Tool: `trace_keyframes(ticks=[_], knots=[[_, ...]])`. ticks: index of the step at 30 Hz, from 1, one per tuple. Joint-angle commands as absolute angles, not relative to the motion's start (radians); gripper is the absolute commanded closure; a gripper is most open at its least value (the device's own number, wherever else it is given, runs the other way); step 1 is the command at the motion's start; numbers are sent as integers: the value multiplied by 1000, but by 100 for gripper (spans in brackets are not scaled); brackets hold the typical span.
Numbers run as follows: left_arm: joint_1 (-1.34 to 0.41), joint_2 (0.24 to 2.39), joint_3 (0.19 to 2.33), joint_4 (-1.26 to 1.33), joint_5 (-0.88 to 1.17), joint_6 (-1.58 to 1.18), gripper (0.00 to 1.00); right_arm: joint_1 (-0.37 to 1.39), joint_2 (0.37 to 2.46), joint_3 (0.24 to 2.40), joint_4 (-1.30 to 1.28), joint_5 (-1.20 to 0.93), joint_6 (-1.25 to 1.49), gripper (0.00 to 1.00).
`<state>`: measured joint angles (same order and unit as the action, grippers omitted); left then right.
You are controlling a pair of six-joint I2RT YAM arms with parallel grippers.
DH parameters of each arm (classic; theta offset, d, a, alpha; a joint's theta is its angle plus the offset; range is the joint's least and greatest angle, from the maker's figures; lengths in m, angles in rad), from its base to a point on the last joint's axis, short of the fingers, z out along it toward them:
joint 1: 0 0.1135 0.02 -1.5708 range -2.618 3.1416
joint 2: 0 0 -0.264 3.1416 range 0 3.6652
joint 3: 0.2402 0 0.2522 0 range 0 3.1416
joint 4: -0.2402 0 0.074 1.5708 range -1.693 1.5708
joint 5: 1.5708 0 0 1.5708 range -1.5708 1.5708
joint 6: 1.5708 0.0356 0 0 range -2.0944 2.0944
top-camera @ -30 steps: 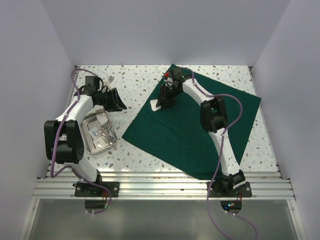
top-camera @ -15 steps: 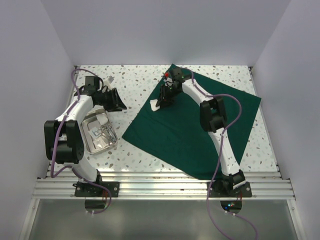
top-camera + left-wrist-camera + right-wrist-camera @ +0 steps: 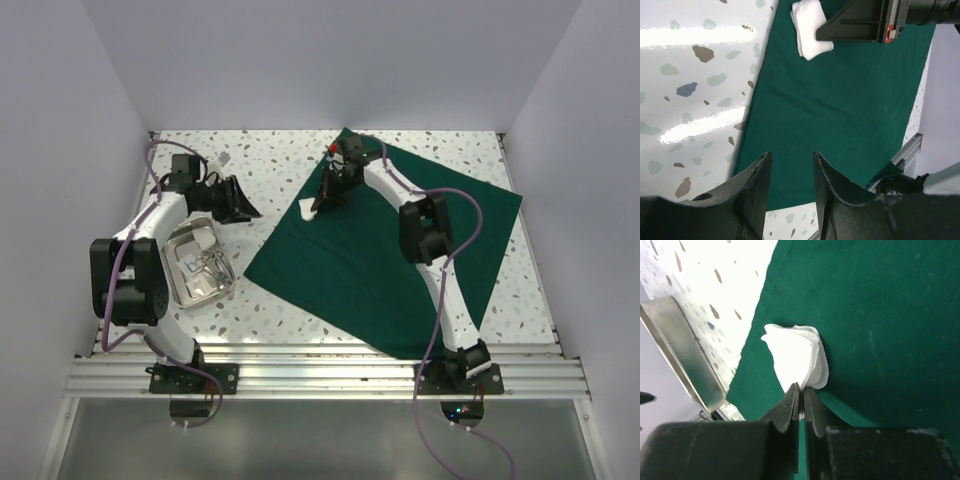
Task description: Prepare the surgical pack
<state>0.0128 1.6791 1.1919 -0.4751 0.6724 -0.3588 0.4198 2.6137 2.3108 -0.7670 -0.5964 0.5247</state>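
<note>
On the tabletop (image 3: pixel 270 160), top view: green cloth (image 3: pixel 380 270) lies flat and unfolded, filling the 3 o'clock half, one corner at 12, one at 8 toward the tray.

Gauze (image 3: pixel 308 212) sits on the cloth, right by its 10 o'clock edge. It's a white folded square, bunched up on one side.

Right end effector (image 3: pixel 318 207) is on the gauze, arm stretched out to 12 o'clock across the cloth. Wrist cam shows the jaws pressed together, with the gauze edge pulled into the tips. So: closed, pinching the gauze. The rest of the gauze touches the cloth.

Left end effector (image 3: pixel 248 208) is at 9 o'clock of the gauze, clear of it, over bare tabletop just off the cloth edge. Jaws are partly apart with nothing between them. Its wrist cam looks along the cloth border and catches the gauze plus the other arm's tool at the top of frame.

Steel tray (image 3: pixel 178 285) is at 8 o'clock on the tabletop, off the cloth, beside the left arm. Scissors/forceps (image 3: pixel 212 266) lie inside it; can't tell how many pieces. Tray rim also shows in the right wrist cam, at 9 o'clock beyond the cloth edge.
</note>
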Motion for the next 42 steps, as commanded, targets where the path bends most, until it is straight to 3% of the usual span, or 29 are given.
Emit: trace_keyframes(ticks=[1,8,19,34,42], knots=[[15,1697,1148,-367,785,-432,57,416,2589,2309,-709,-640,586,100],[15,1701,1055,-142,891,-658,56,391,2473,2200,-632,-719,703,100],[-20,1709,988,86,979,-896,40,391,2192,1999,-598,-770,733,100],[-101,1738,825,765,1006,-1561,33,462,2040,1870,-545,-801,750,100],[-123,1743,799,720,1005,-1572,31,503,2022,1850,-523,-792,767,100]])
